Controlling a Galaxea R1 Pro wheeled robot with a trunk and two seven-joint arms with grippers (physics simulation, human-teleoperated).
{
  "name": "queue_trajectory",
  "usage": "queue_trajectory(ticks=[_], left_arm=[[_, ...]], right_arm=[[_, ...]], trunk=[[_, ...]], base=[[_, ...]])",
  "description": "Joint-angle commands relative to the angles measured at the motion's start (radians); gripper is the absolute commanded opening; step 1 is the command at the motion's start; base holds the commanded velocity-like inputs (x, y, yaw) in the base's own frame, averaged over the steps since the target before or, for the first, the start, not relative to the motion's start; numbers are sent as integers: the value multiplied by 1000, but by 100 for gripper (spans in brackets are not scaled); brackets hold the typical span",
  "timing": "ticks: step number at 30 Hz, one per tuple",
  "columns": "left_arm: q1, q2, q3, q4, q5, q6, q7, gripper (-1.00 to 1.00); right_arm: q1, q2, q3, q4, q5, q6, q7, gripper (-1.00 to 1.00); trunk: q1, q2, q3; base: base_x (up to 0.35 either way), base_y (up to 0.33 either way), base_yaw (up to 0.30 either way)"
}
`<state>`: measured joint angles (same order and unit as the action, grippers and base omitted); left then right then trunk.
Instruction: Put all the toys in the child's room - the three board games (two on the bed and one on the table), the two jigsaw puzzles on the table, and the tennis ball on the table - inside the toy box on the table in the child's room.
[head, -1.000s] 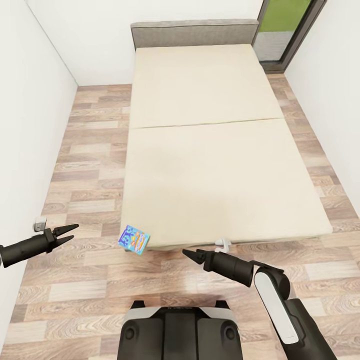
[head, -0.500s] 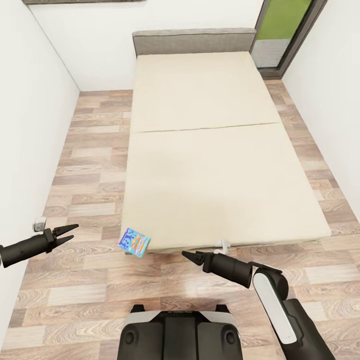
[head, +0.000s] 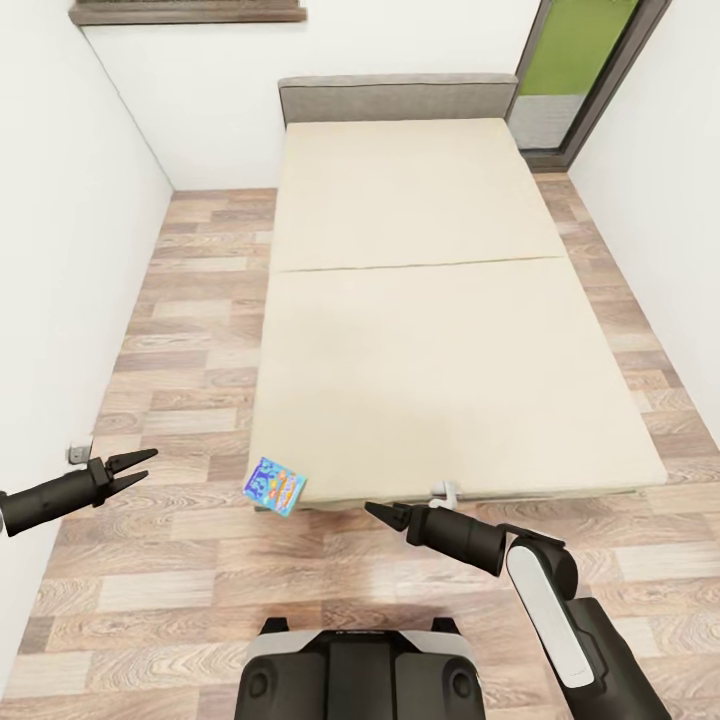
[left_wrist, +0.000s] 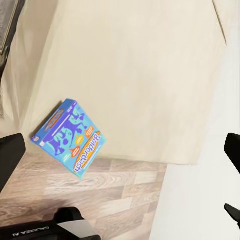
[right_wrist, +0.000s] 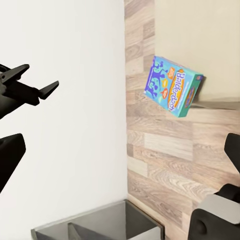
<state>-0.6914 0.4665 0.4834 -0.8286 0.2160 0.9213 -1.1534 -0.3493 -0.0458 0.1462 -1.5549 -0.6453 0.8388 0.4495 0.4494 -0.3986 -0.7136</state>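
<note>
The left jaws (head: 140, 468) stand released, their two dark pointed fingers spread and holding nothing, hanging over the wood plank floor (head: 180, 560) close to the white wall (head: 60, 250). The right jaws (head: 375, 512) are spread open, also empty, held above the floor just off the foot of the bed.

Between the two, nearer the right jaws, a thin flat blue board game box with cartoon figures (head: 275, 485) sits tilted at the near left corner of the low wide bed with a beige mattress (head: 420, 330), hanging partly over the edge above the floor. The left wrist view shows its printed cover (left_wrist: 69, 137) angled against the mattress side.

Farther out, a grey headboard (head: 395, 97) closes the bed's far end, beside a tall dark-framed window (head: 585, 70).
</note>
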Motion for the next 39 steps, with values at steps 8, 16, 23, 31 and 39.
queue_trajectory(ticks=[8, 16, 23, 31, 39], left_arm=[[0, 0, 1, 1, 1, 5, -2, 100], [0, 0, 1, 0, 0, 5, -1, 100], [0, -1, 0, 0, -1, 4, 1, 100], [0, -2, 0, 0, -2, 4, 2, 100], [0, -1, 0, 0, -2, 4, 4, 100]], right_arm=[[0, 0, 1, -1, 1, 3, 2, 100], [0, -1, 0, -1, 1, 2, 2, 100], [0, -2, 0, -1, 1, 2, 2, 100], [0, -3, -1, -1, 0, 2, 3, 100], [0, -2, -2, -1, 0, 2, 3, 100]], trunk=[[1, -1, 12], [1, -1, 25], [1, -1, 37], [1, -1, 50], [1, -1, 63]], base=[[-2, 0, 74], [0, 0, 70], [0, 0, 14], [0, 0, -54], [0, 0, -61]])
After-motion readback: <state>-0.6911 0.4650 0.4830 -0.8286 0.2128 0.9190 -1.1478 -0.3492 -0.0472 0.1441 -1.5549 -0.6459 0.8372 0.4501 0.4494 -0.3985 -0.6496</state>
